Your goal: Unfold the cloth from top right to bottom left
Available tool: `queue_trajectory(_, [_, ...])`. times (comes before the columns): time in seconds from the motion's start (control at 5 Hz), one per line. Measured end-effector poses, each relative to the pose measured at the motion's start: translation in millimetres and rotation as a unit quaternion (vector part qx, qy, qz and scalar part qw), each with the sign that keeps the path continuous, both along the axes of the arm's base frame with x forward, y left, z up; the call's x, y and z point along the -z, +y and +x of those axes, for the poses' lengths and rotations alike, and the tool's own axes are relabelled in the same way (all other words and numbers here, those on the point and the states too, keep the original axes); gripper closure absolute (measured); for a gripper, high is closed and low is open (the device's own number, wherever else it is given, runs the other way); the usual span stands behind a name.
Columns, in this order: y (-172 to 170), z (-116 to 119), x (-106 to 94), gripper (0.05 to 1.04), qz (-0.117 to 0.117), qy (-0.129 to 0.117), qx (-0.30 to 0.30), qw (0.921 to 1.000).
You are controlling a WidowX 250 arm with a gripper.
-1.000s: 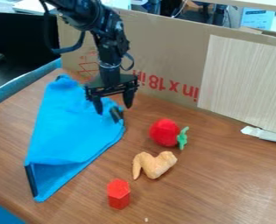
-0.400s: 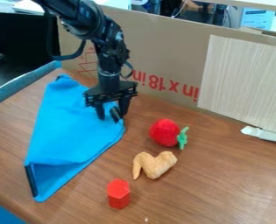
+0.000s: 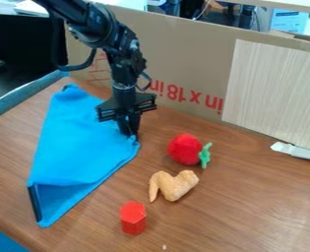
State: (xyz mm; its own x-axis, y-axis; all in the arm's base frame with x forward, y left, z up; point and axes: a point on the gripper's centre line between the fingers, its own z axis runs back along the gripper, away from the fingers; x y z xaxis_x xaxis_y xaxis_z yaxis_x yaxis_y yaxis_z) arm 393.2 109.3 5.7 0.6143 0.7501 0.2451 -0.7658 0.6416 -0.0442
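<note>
While a cardboard wall (image 3: pixel 183 54) closes off the back of the tabletop (image 3: pixel 249 211), a blue strip (image 3: pixel 25 92) borders its upper left edge, near the cloth (image 3: pixel 75 142). To the cloth's right, a strip of wood separates it from a red toy with a green stem (image 3: pixel 184 149), a tan wing-shaped toy (image 3: pixel 177 186) and a red block (image 3: pixel 133 219); a broader stretch of wood extends right of these toys. The tool (image 3: pixel 129 133), close in front of the cardboard, is pinched shut on the cloth's right corner. Bright blue and folded into a long, roughly triangular shape, the cloth lies on the tabletop's left side, slightly wrinkled, with layers parting at its lower end beside a dark edge strip (image 3: pixel 35 203).
</note>
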Motion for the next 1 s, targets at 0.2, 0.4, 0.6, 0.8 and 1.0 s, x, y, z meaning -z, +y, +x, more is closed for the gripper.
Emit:
queue_trajectory(0.2, [0, -2, 0.2, 1.01, -0.011, 0.005, -0.001, 0.9999])
queue_trajectory(0.4, [3, -6, -3.7, 1.026, -0.028, 0.017, 0.001, 0.9995])
queue_trajectory(0.6, [15, -11, -26.8, 1.028, -0.061, 0.001, 0.006, 0.9981])
queue_trajectory(0.8, [33, -21, -41.7, 1.028, -0.086, -0.011, 0.009, 0.9962])
queue_trajectory(1.0, [51, -31, -38.0, 1.029, -0.089, -0.016, 0.03, 0.9955])
